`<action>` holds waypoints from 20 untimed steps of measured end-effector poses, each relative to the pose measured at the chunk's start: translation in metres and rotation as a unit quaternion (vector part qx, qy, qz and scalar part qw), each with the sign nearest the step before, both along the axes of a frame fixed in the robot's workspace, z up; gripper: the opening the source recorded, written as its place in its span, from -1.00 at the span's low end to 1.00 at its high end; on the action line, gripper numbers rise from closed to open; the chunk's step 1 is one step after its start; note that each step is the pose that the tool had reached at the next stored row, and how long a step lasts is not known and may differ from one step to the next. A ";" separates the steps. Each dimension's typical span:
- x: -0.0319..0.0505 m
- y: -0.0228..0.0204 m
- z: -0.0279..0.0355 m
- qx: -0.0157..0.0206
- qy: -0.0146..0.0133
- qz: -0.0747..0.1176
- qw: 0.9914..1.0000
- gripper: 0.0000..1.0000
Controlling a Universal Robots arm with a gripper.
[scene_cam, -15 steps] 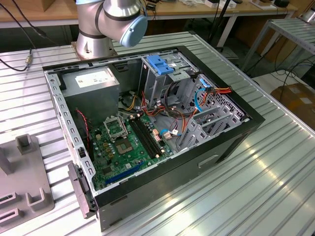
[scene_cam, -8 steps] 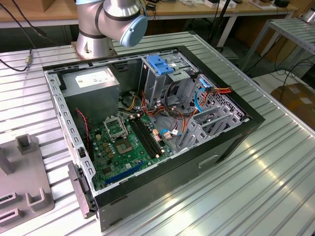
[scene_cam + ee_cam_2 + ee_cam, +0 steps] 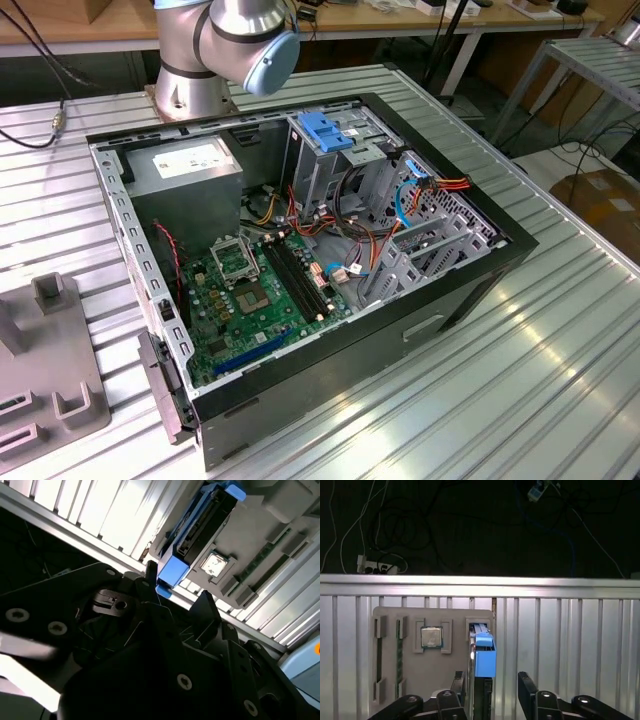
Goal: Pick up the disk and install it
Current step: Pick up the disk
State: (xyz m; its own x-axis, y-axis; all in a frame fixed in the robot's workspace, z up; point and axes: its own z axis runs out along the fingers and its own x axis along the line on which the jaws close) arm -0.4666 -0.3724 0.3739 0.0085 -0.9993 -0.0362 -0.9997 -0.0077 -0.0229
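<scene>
Straddling the disk (image 3: 484, 662) with the end effector (image 3: 492, 684) part open and holding nothing, as seen in the first wrist view. Disk standing on its edge in a slot at one side of the grey holder tray (image 3: 435, 675), just beside the tray's processor chip (image 3: 431, 637), blue rail uppermost. One finger (image 3: 460, 685) almost against the disk's face, the other finger (image 3: 527, 684) clearly apart from it. Likely, if closed off-centre like this, to push the disk sideways, tilt it, or jam it against the slot wall. Could also catch only the blue plastic rail and not the metal body, giving a weak hold and a slip on lifting. Possible too to drag the tray along the table (image 3: 580, 645).
</scene>
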 end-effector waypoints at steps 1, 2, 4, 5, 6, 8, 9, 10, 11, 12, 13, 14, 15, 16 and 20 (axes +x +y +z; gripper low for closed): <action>-0.0003 0.0000 -0.0018 0.000 0.000 0.000 1.000 0.08; -0.0007 0.0000 -0.0037 0.000 0.001 -0.001 1.000 0.08; -0.0019 0.0000 -0.0087 0.000 0.002 -0.003 1.000 0.08; -0.0021 -0.0001 -0.0104 0.000 0.002 -0.004 1.000 0.08; -0.0021 -0.0001 -0.0123 0.000 0.002 -0.006 1.000 0.08; -0.0021 -0.0001 -0.0163 0.000 0.002 -0.012 1.000 0.08; -0.0021 -0.0001 -0.0181 0.000 0.003 -0.013 1.000 0.08; -0.0021 -0.0001 -0.0200 0.000 0.005 -0.015 1.000 0.08; -0.0021 -0.0001 -0.0209 0.000 0.007 -0.015 1.000 0.08; -0.0021 -0.0001 -0.0220 0.000 0.010 -0.015 1.000 0.08; -0.0021 -0.0001 -0.0236 0.000 0.012 -0.016 1.000 0.08; -0.0022 -0.0001 -0.0250 0.000 0.014 -0.016 1.000 0.08; -0.0021 -0.0003 -0.0271 0.000 0.015 -0.017 1.000 0.08; -0.0020 -0.0007 -0.0288 0.000 0.015 -0.017 1.000 0.08; 0.0012 -0.0016 -0.0374 0.000 0.017 -0.017 1.000 0.08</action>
